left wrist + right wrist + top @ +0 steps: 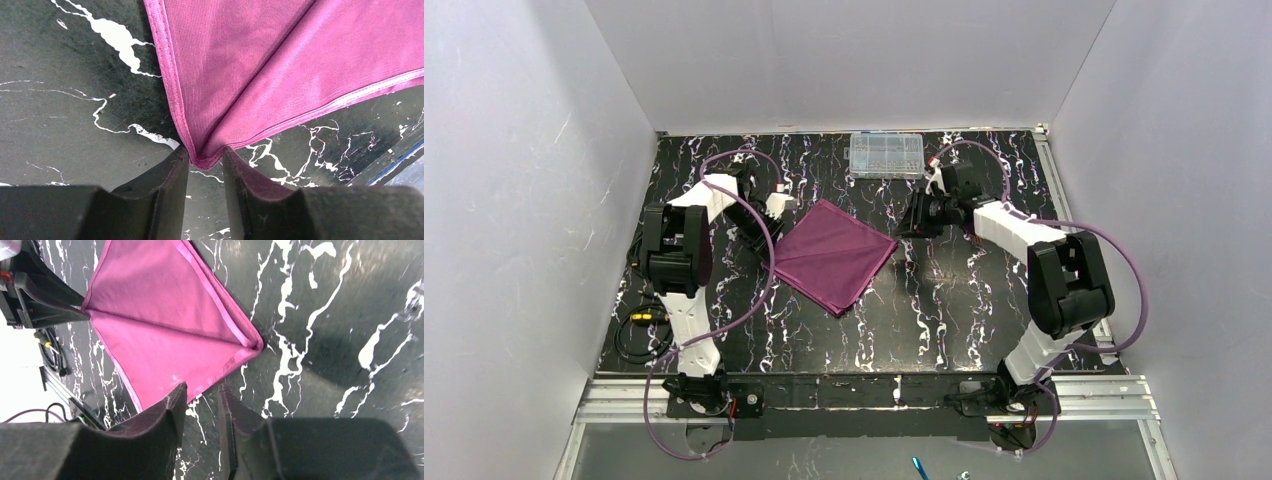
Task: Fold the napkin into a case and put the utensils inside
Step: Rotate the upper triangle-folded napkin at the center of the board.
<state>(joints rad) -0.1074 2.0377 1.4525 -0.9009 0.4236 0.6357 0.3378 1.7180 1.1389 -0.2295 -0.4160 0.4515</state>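
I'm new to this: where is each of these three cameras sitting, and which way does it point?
Top external: above and behind the arms, looking down at the table, both arms and the napkin.
Left wrist: on the left arm, looking past the left gripper at a napkin corner between its fingers.
Right wrist: on the right arm, looking past the right gripper, open above the napkin's edge.
Shared: all three show the napkin; the right wrist view also catches the left gripper.

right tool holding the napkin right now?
No. In the right wrist view the right tool stands open above the table, with the napkin's corner lying free ahead of its fingers.
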